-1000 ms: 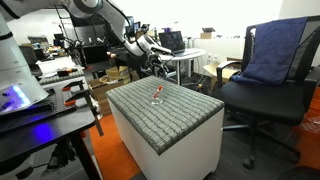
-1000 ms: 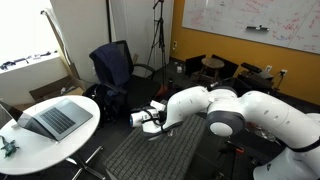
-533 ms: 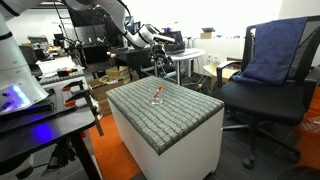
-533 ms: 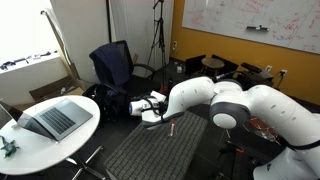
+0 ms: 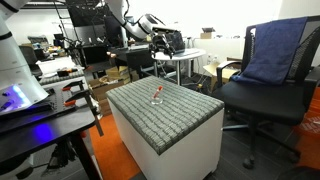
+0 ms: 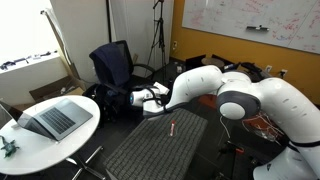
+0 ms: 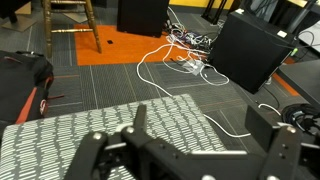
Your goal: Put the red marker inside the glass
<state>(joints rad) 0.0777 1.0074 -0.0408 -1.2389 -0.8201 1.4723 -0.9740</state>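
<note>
The red marker (image 5: 157,92) stands tilted near the far side of the grey woven table top (image 5: 180,115), its whitish end down. A faint clear shape around its lower end may be the glass (image 5: 157,99); I cannot tell whether the marker is inside it. The marker also shows as a short red stick in an exterior view (image 6: 171,128), where the glass cannot be made out. My gripper (image 5: 155,23) (image 6: 140,98) hangs well above and behind the table, apart from the marker. In the wrist view the gripper (image 7: 200,125) is open and empty; marker and glass are out of sight.
An office chair with a blue cloth (image 5: 265,70) stands beside the table. A round white table with a laptop (image 6: 50,118) is close by. White cables (image 7: 180,60) and a black box (image 7: 250,45) lie on the floor beyond the table's edge.
My gripper has risen and pulled back from the table top. The marker has not moved.
</note>
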